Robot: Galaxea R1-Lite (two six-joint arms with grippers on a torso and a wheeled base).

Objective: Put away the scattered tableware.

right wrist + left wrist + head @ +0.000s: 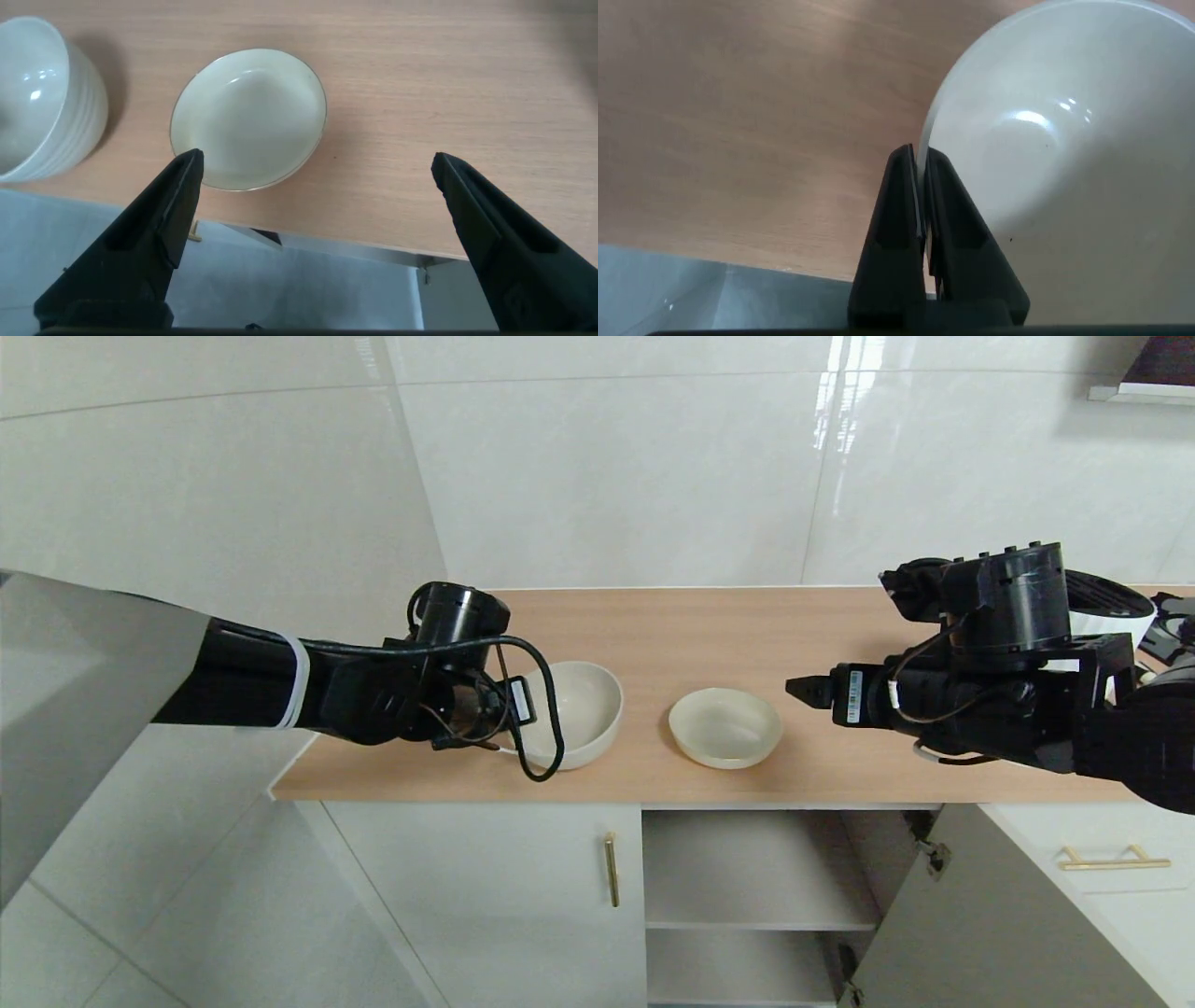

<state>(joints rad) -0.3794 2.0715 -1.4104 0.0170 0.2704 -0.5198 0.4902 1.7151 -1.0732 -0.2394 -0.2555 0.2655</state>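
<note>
**White bowl point(583, 705) pinched at the rim, cream bowl point(725, 728) lying free**

Wood-grain surface point(840, 635) carries both bowls near its front edge. The left pincer point(921, 163) is clamped tight on the rim of the larger white bowl at the surface's left end. The smaller cream bowl sits near it to the right, not touching. The right pincer point(313, 177) hangs spread wide, gripping nothing, just right of the cream bowl. Below, a cabinet point(747, 877) stands open.

A glossy white tiled wall point(607, 457) fills 12 o'clock, with glare point(845, 420) at 1. A wooden counter point(709, 616) crosses the middle. At 6 stands a white cabinet point(485, 896) with a brass handle point(611, 870), shelves point(756, 924) and an open door point(980, 933). A drawer point(1111, 835) sits at 4.
</note>
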